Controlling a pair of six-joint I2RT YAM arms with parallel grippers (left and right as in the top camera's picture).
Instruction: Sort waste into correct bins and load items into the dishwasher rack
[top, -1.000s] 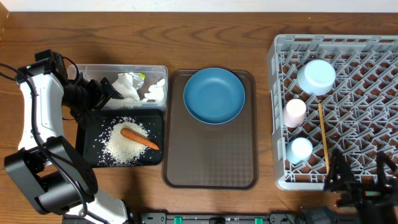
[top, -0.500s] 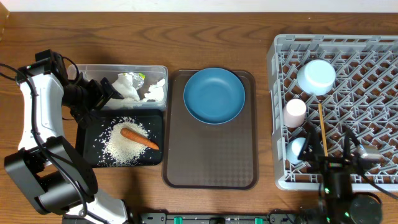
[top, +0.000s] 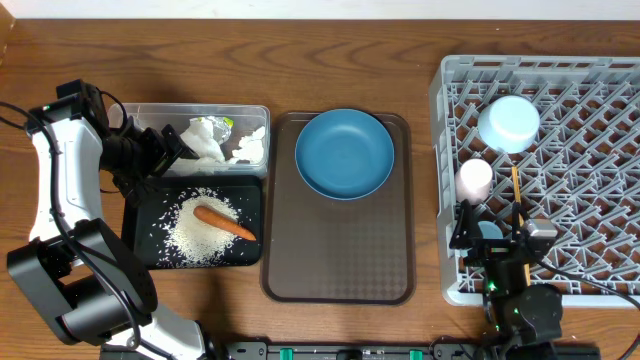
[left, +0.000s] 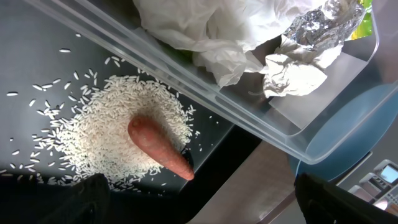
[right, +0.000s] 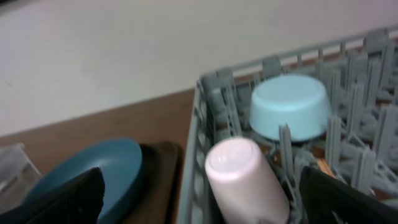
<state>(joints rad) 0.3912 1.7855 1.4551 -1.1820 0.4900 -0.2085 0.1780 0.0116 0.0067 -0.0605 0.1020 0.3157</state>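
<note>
The left hand (top: 168, 150) hangs wide and empty over the edge between the clear tub (top: 150, 112), holding crumpled napkins (top: 208, 140), and the black tray (top: 138, 215), where the carrot (top: 224, 222) lies on a heap of rice (top: 192, 235). The right hand (top: 492, 236), equally wide and gripping nothing, sits over the near-left corner of the dishwasher rack (top: 590, 130) above the light blue cup (top: 488, 229); the pink cup (top: 474, 180), upturned bowl (top: 508, 122) and chopsticks (top: 516, 195) rest in the rack beside it

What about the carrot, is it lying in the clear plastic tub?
No, the carrot lies on the rice in the black tray, beside the clear tub that holds the napkins.
</note>
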